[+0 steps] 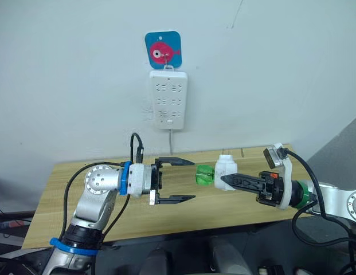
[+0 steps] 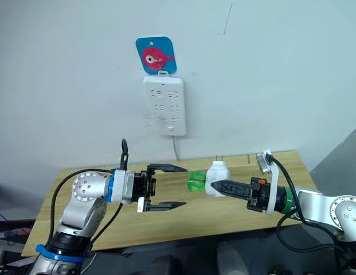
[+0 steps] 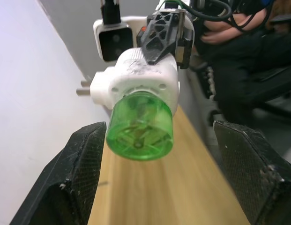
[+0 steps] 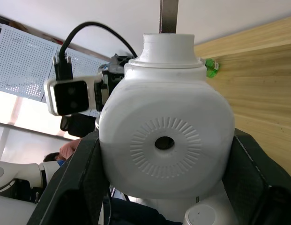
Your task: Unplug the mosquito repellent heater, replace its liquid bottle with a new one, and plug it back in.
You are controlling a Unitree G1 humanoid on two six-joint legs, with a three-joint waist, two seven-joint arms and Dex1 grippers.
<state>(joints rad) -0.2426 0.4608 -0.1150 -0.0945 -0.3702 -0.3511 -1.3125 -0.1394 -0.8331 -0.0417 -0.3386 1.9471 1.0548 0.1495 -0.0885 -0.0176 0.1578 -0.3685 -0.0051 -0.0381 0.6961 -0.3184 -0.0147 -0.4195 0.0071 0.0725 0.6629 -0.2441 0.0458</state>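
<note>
**Heater held up in the air, green bottle facing my open left claw**

On the left, I saw my left gripper (image 1: pixel 176 180) held above the wooden table (image 1: pixel 63 195). Its two black fingers were spread wide apart, one up and one down, and nothing was between them. It pointed toward the middle.

Just past those fingertips was the green bottle (image 1: pixel 204 175). It stuck out sideways from the white heater (image 1: pixel 225 172) and was joined to it. From the left wrist view, the round green bottom (image 3: pixel 140 129) faced my open fingers, with a gap on each side. It did not touch them.

The heater was up off the table, unplugged, with its metal prongs sticking out toward the wall. My right gripper (image 1: pixel 228 180) was squeezed tight on the heater's white body. In the right wrist view, the round hole (image 4: pixel 164 142) faced the camera.

On the wall behind hung a long white power strip (image 1: pixel 168 97), under a blue card with a pink fish (image 1: pixel 163 50).
</note>
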